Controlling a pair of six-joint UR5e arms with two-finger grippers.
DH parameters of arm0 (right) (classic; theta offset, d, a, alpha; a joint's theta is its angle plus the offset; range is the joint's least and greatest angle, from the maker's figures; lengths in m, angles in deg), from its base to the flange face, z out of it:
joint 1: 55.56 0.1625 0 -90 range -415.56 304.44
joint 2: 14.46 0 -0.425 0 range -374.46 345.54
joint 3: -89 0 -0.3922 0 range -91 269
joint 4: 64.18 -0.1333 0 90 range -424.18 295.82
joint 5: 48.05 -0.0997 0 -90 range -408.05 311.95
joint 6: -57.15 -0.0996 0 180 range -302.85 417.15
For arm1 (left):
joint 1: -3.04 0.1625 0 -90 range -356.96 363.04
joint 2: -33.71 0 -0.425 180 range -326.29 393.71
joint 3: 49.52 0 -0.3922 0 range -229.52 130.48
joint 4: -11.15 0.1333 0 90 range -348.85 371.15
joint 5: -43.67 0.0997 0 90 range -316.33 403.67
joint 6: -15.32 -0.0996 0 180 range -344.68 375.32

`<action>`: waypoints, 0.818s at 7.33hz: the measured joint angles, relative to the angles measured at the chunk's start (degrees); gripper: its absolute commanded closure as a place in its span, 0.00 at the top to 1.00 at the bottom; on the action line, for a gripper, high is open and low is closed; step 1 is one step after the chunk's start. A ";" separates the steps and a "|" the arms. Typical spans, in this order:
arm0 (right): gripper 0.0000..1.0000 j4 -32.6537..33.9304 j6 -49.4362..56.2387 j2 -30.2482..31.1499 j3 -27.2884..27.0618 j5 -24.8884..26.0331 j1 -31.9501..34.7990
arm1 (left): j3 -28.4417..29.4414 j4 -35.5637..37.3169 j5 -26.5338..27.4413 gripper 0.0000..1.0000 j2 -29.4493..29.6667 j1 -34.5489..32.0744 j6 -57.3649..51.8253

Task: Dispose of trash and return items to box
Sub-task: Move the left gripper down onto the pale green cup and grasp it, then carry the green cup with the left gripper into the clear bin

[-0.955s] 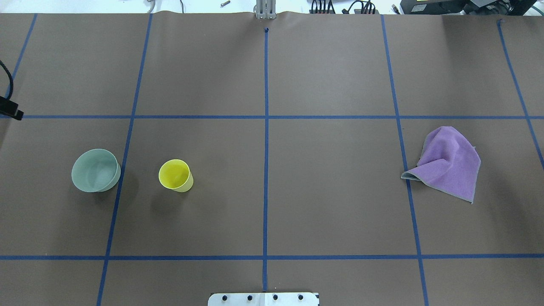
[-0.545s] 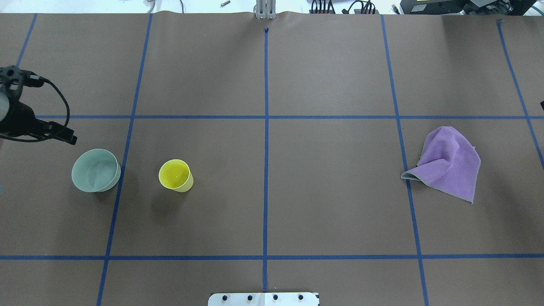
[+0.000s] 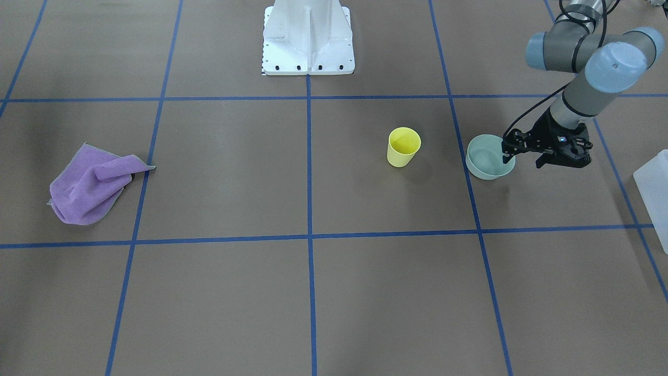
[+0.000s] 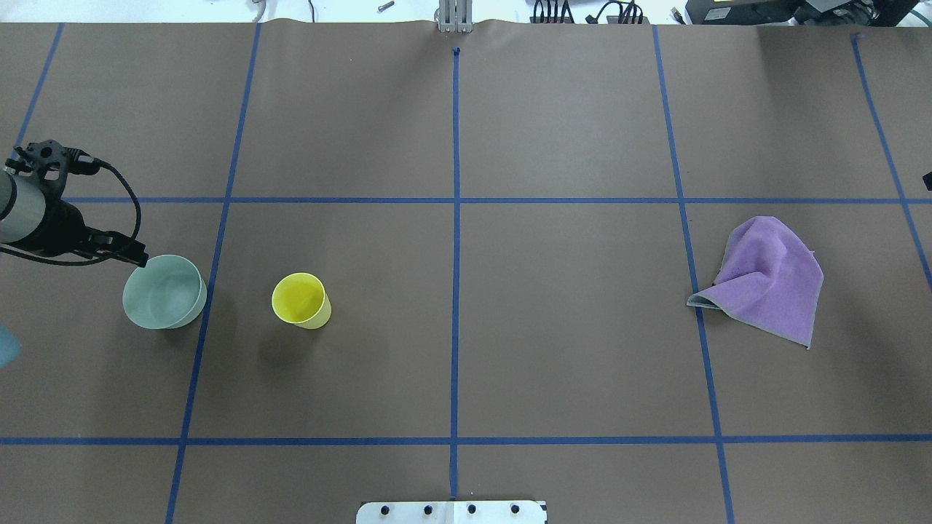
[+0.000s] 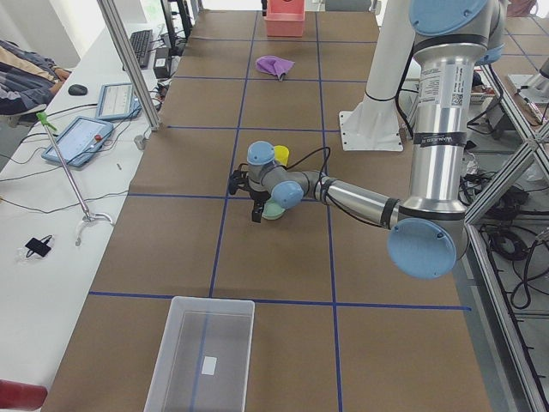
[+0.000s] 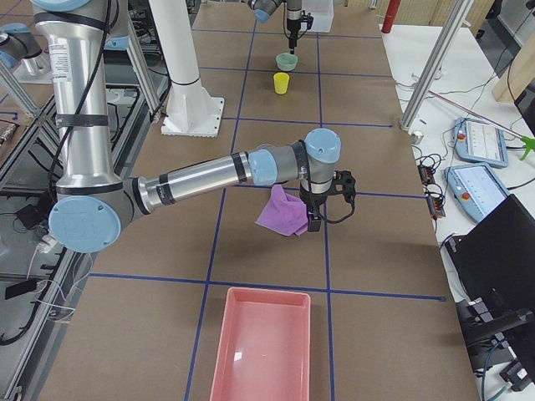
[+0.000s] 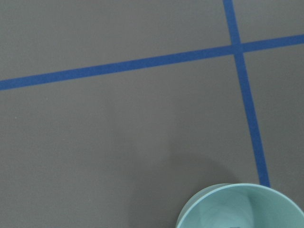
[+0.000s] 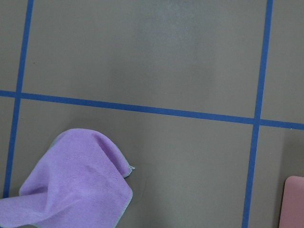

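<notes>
A pale green bowl (image 4: pixel 164 291) and a yellow cup (image 4: pixel 300 300) stand upright on the left half of the table. My left gripper (image 4: pixel 120 249) is open and empty, with one fingertip over the bowl's far-left rim; it also shows in the front view (image 3: pixel 522 159). The left wrist view shows part of the bowl. A crumpled purple cloth (image 4: pixel 768 280) lies on the right. My right gripper (image 6: pixel 322 213) hovers beside the cloth (image 6: pixel 284 213); I cannot tell if it is open. The translucent box (image 5: pixel 202 356) stands empty at the table's left end.
A pink tray (image 6: pixel 261 351) lies at the table's right end, its corner in the right wrist view (image 8: pixel 295 199). The white robot base (image 3: pixel 308 36) stands at the table's near middle edge. Blue tape lines grid the brown table (image 4: pixel 568 327).
My left arm has come in from the left edge and moved right toward the green bowl. A bit of the right arm now shows at the right edge. The objects have not moved.
</notes>
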State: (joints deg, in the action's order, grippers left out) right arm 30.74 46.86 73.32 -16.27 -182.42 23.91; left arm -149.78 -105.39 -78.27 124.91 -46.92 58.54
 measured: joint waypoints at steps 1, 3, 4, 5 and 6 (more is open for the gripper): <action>1.00 0.00 0.01 -0.03 0.09 -0.01 -0.04 | 0.41 -0.32 0.02 0.11 0.15 1.07 1.12; 1.00 0.00 0.01 -0.04 0.13 -0.01 -0.08 | 0.81 -1.90 -0.03 0.00 0.25 2.15 2.31; 1.00 0.00 0.01 -0.01 0.11 -0.03 -0.06 | 0.92 -2.18 -0.22 0.00 0.28 2.24 2.43; 1.00 0.00 0.01 0.02 0.06 -0.09 -0.05 | 0.93 -2.19 -0.39 0.00 0.17 2.24 2.61; 1.00 0.00 0.01 0.02 0.02 -0.27 -0.07 | 0.84 -2.18 -0.63 0.00 -0.11 2.07 2.50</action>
State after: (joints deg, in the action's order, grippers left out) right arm 30.74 46.87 73.34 -16.26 -182.70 23.84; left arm -148.94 -107.57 -78.90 124.80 -44.85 61.03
